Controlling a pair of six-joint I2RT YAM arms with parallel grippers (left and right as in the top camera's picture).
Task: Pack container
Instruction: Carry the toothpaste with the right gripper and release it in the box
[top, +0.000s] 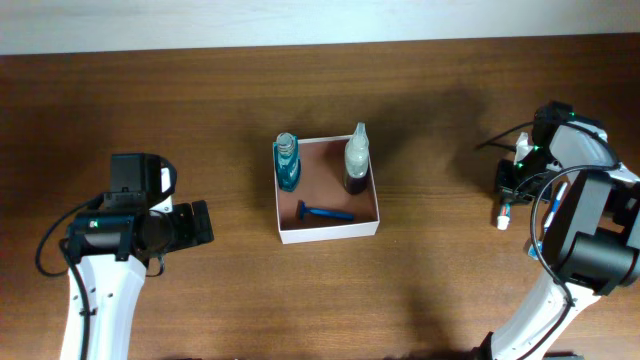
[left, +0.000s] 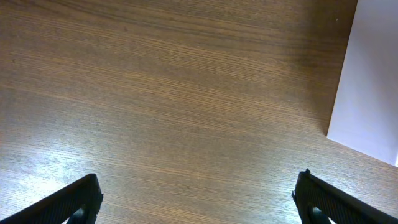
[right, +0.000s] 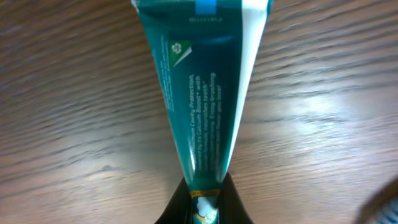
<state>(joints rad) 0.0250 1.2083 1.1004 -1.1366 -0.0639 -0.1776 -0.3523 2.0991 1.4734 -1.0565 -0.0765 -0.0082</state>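
Container (top: 330, 231): mid-counter, between the left and right edges; blue bottle (top: 288, 162) and spray bottle (top: 357, 160) upright in its far corners, blue razor (top: 325, 213) flat near its front wall
Left gripper (left: 198, 199): toward the counter's left edge, fingers spread wide over bare wood
Right gripper (right: 202, 205): near the right edge, pinching one end of a teal toothpaste tube (right: 199, 93)

We are looking at a dark brown wooden desk (top: 200, 120), its grain running from the left edge to the right edge. Beyond its far edge, a plain pale strip (top: 300, 20) is showing across the whole overhead view, a little broader toward the far left corner. Up close in the left wrist view, light is glaring off the wood, and soft shadows are lying toward the far right corner.
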